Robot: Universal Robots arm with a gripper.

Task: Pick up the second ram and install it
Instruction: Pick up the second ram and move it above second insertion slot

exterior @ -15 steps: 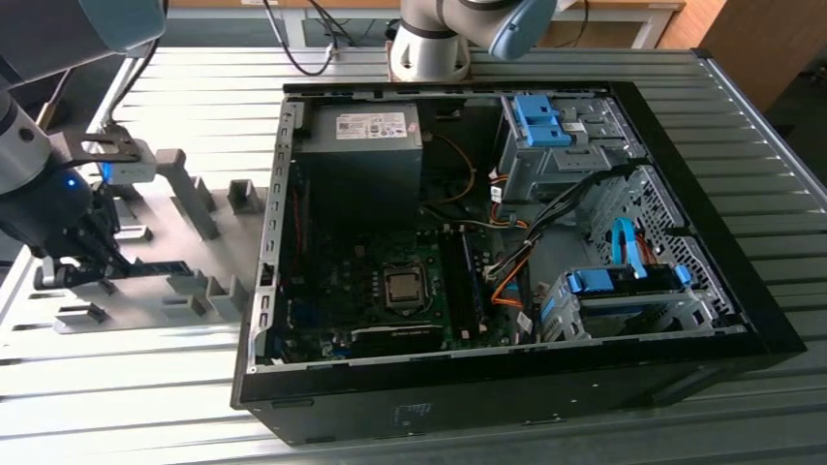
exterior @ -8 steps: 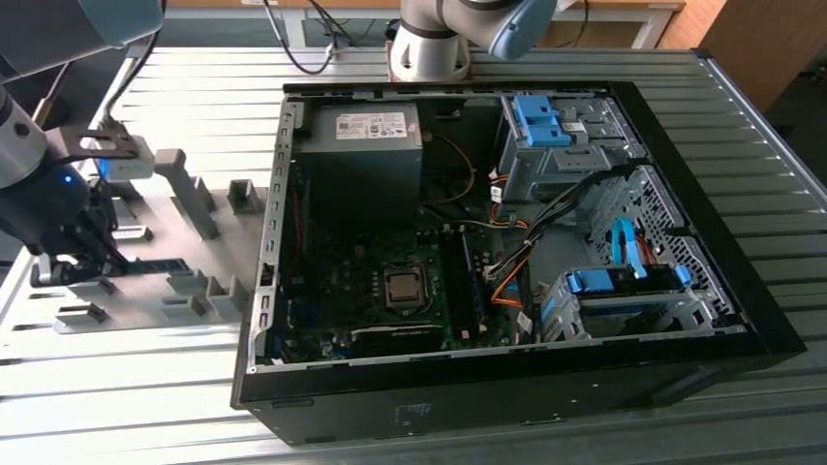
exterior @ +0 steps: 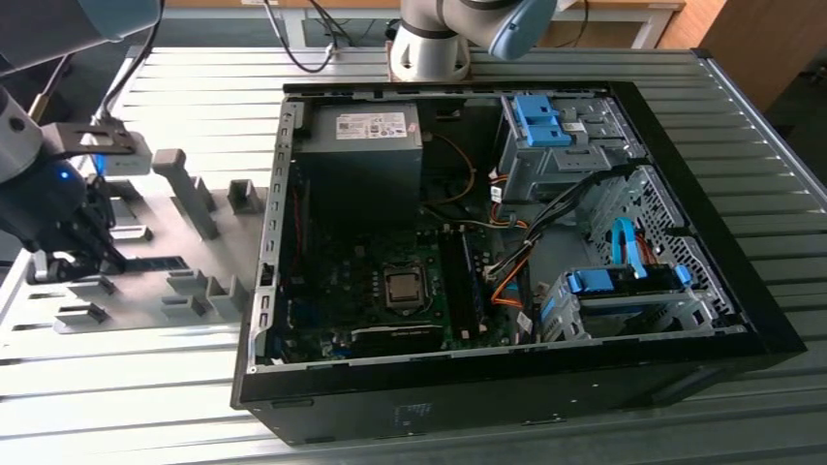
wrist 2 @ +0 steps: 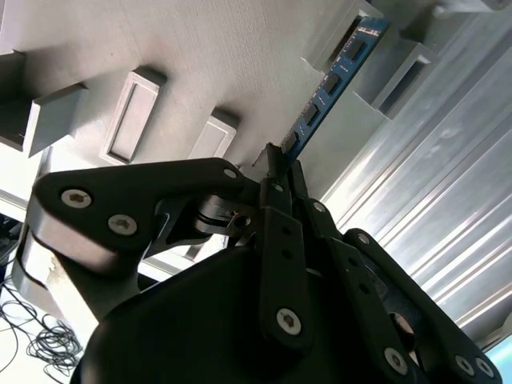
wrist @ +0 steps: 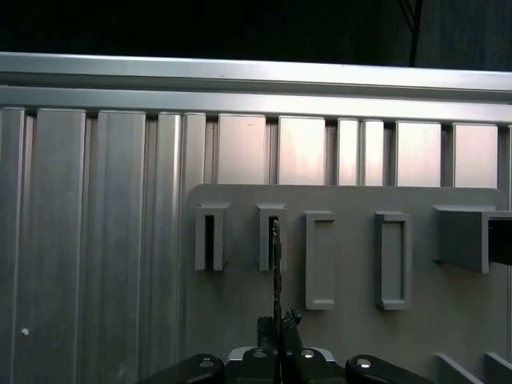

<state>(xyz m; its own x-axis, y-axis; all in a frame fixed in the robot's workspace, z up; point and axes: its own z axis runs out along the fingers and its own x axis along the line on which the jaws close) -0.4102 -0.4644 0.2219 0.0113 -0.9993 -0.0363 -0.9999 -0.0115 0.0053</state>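
The second ram [wrist 2: 328, 84] is a thin blue-green board with small black chips. It lies on edge over the grey holder plate [wrist 2: 208, 48], its far end above the slot of a grey holder block [wrist 2: 352, 60]. My gripper [wrist 2: 280, 160] is shut on its near end, one black finger on each face. In the first wrist view the ram [wrist: 276, 264] appears edge-on, running from my gripper [wrist: 277, 322] up to a slotted block [wrist: 272, 236]. In the exterior view my gripper [exterior: 80, 257] sits low over the plate at the far left, with the ram [exterior: 155, 260] reaching toward the case.
The open black computer case [exterior: 517, 387] lies to the exterior view's right of the holder plate [exterior: 194, 232], with its motherboard [exterior: 387, 291], power supply [exterior: 362, 136] and blue drive latches [exterior: 536, 121]. Several grey holder blocks [exterior: 194, 199] stand up from the plate. The table is ribbed aluminium [wrist: 96, 240].
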